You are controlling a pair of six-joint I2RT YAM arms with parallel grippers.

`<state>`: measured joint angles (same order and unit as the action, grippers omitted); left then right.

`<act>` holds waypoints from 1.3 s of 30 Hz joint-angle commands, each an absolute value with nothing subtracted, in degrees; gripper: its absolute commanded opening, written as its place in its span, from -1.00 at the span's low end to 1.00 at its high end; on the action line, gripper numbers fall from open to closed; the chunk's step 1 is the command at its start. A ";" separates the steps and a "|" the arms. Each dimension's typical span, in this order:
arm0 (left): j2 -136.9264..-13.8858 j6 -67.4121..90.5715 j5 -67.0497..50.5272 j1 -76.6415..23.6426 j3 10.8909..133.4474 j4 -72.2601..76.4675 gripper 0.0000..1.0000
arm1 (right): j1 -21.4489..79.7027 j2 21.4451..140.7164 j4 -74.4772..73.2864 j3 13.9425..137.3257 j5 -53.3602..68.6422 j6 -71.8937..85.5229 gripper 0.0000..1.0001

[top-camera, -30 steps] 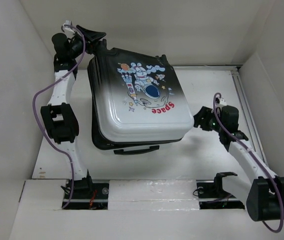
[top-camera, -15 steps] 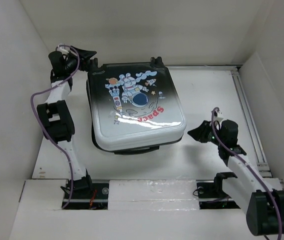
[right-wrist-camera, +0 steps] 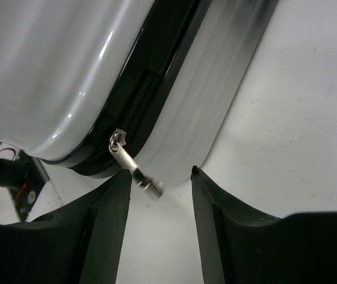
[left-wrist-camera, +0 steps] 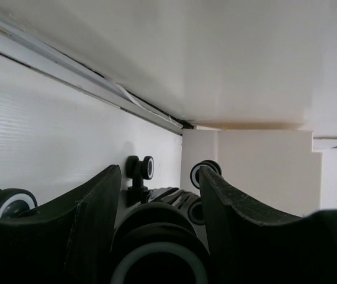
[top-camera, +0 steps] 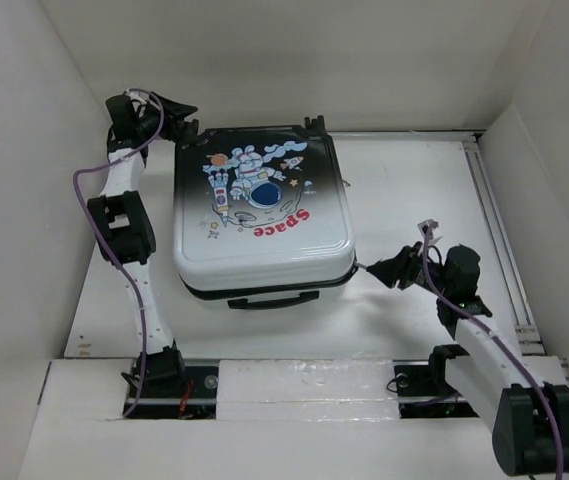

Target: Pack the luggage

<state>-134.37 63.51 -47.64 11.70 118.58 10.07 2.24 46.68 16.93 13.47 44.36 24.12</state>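
I see my left gripper [left-wrist-camera: 159, 170] closed on the far-left wheel [left-wrist-camera: 140, 167] of the luggage [top-camera: 261, 215], my right gripper [right-wrist-camera: 159, 174] parted around its zipper pull [right-wrist-camera: 134, 164].

luggage [top-camera: 262, 215] filling middle of table [top-camera: 414, 190], bare surface to its right, wheel [left-wrist-camera: 156, 260] close between fingers of left tool [left-wrist-camera: 159, 177]

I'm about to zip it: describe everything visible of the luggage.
The luggage lies flat on the table, lid up: glossy hard shell fading white to black, astronaut print, red "Space". Near edge: black handle; far end: black wheels, one gripped in the jaws of the left gripper. A silver zipper pull hangs ungripped before the open jaws of the right gripper.
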 commanded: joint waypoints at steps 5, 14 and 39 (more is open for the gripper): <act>-129.57 64.25 -47.72 13.10 115.96 17.74 -1.00 | 6.50 52.56 27.95 14.41 48.79 24.35 0.22; -124.46 62.23 -47.72 12.57 108.98 17.14 -1.00 | 9.57 51.42 26.46 15.56 46.49 23.12 0.39; -126.30 55.82 -43.34 12.57 113.82 8.26 -1.00 | 11.77 61.79 26.46 19.25 46.57 22.50 -0.40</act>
<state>-130.21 57.04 -43.18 12.10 111.28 6.37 10.26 61.21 22.41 16.84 44.97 23.62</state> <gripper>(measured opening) 0.483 0.319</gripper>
